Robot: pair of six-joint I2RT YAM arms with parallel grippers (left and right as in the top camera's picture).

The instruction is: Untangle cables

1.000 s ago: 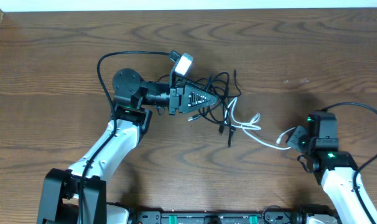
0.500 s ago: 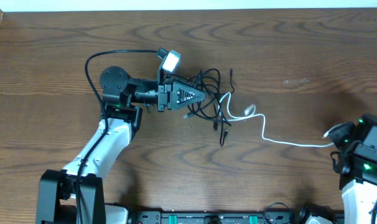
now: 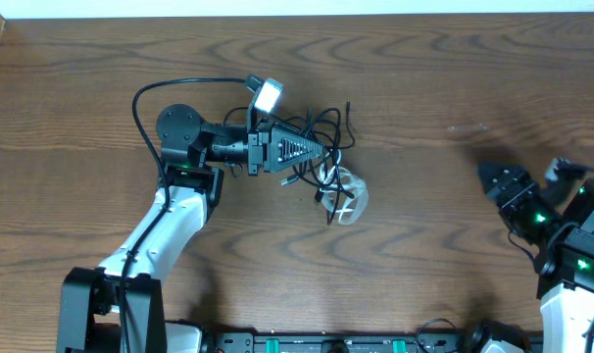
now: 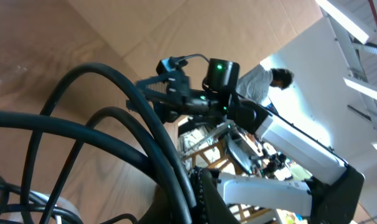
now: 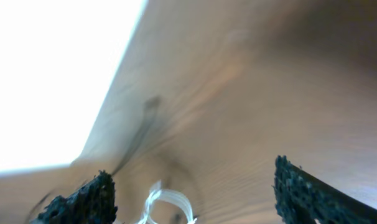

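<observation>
Okay, separation step: my left gripper (image 3: 321, 150) is pinched on the black cables (image 3: 326, 132) near the centre, well above the table (image 3: 424, 78). The white cable (image 3: 348, 199) lies in a blurred loose curl touching that tangle. The right gripper (image 3: 491, 176) is well apart near the right edge, spread and empty. My call for the next move is that the right reaches in for the white curl while the left anchors. The right wrist view shows its fingertips (image 5: 83, 199) wide apart with nothing between them. The left wrist view shows close-up black cords, the other arm and the room beyond, with the grip point hidden.

This looks like a lab: wooden worktable (image 3: 424, 78), ceiling strip lights (image 4: 364, 87).
</observation>
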